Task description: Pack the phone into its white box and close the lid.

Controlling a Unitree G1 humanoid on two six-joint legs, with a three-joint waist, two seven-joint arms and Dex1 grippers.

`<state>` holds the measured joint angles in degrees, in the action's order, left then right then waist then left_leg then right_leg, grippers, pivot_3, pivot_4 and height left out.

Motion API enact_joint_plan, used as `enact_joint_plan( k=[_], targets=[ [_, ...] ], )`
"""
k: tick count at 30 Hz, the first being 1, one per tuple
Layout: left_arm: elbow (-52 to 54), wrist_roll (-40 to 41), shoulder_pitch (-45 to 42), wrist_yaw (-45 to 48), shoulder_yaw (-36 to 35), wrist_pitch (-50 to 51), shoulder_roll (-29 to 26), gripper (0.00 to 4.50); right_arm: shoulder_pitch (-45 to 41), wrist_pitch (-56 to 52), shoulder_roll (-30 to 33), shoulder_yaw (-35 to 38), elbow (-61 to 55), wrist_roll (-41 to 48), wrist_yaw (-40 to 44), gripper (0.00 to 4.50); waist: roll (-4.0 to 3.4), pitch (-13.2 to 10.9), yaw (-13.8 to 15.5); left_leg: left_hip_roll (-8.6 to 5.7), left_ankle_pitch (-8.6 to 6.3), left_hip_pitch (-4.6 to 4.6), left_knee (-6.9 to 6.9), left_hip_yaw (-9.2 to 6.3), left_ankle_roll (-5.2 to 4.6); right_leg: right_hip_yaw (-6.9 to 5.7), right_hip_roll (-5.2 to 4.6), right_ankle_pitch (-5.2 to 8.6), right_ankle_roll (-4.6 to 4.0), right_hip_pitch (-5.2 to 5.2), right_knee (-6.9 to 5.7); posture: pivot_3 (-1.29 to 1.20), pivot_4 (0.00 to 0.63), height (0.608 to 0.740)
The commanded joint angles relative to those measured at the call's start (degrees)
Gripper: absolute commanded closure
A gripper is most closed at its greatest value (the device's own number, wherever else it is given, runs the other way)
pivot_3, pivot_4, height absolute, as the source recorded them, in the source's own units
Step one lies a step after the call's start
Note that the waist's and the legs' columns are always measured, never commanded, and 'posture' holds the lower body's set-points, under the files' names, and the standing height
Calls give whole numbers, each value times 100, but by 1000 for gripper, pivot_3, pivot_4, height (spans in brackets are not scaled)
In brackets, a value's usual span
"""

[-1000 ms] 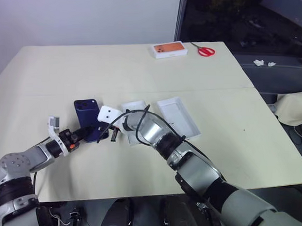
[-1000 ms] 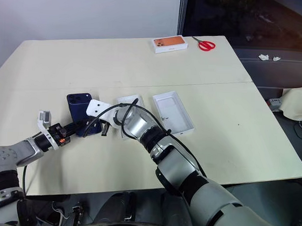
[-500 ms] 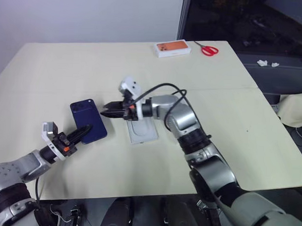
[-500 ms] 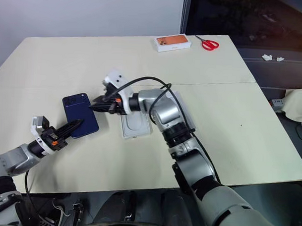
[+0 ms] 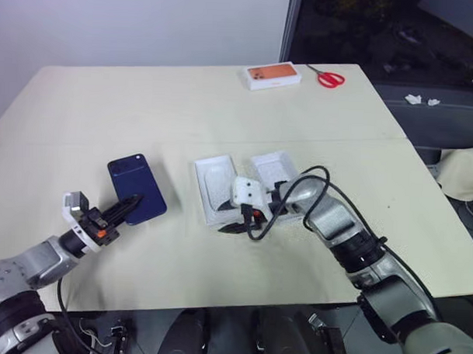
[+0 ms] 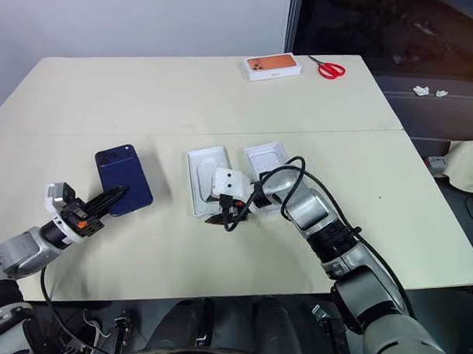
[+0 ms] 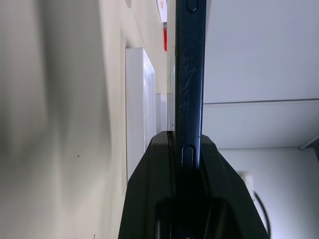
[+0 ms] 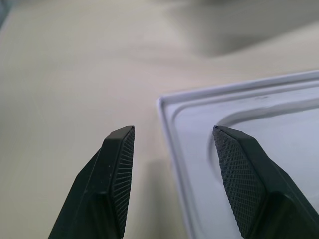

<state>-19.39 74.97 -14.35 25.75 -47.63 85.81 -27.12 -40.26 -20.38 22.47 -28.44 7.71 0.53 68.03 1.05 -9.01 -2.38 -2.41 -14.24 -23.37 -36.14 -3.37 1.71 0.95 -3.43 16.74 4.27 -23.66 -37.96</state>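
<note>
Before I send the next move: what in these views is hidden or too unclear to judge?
- Slim dark navy-blue phone: its screen side faces away in the eye views; the left wrist view gives its edge alone, clamped in the left gripper.
- Second shallow white cardboard tray: near end covered by the right arm and cable.
- Right gripper: open astride a white tray's rim; contact unclear.
- Orange-topped box: print too small.

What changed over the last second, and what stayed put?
The right gripper, earlier beside the phone, let go and swung back toward the robot's right; it now hovers open at the near edge of the white box. The left gripper stayed shut on the phone, still lifted. The lid, the orange-topped box and the scissors kept their places.
</note>
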Motion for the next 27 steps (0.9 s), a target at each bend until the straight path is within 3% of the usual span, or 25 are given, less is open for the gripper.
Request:
enact_joint_plan(
  k=[1, 8, 11, 14, 27],
  targets=[
    [181, 199, -86, 61, 61, -73, -144, 4500, -137, 403, 78, -49, 224, -250, -74, 1897, 2, -1, 10, 0, 0, 0, -2, 0, 0, 0, 0, 0, 0, 1, 0, 0, 150, 740],
    [227, 228, -23, 59, 185, -145, -112, 4500, -181, 555, 96, -67, 406, -311, 146, 1897, 2, -1, 20, -1, 0, 0, -3, -1, 0, -1, -1, 0, 0, 3, 1, 0, 150, 740],
    [269, 241, 10, 62, 225, -166, -105, 4500, -145, 513, 118, -58, 359, -300, 228, 2665, 2, -1, 21, -1, 0, 0, -3, -1, 0, -1, -1, 0, 0, 4, 2, 0, 150, 740],
    [295, 257, 33, 74, 262, -179, -115, 4500, -136, 555, 132, -61, 329, -335, 230, 4028, 3, -1, 22, -1, 0, 2, -3, -2, 0, -2, -1, 0, 0, 7, 3, 0, 150, 740],
    [340, 314, 97, 101, 343, -211, -179, 4500, -10, -374, -399, 103, -266, -71, -174, 4028, 3, -1, 0, 0, 0, 3, -3, -3, 0, -2, -1, 0, 0, 7, 2, 0, 150, 740]
  ],
)
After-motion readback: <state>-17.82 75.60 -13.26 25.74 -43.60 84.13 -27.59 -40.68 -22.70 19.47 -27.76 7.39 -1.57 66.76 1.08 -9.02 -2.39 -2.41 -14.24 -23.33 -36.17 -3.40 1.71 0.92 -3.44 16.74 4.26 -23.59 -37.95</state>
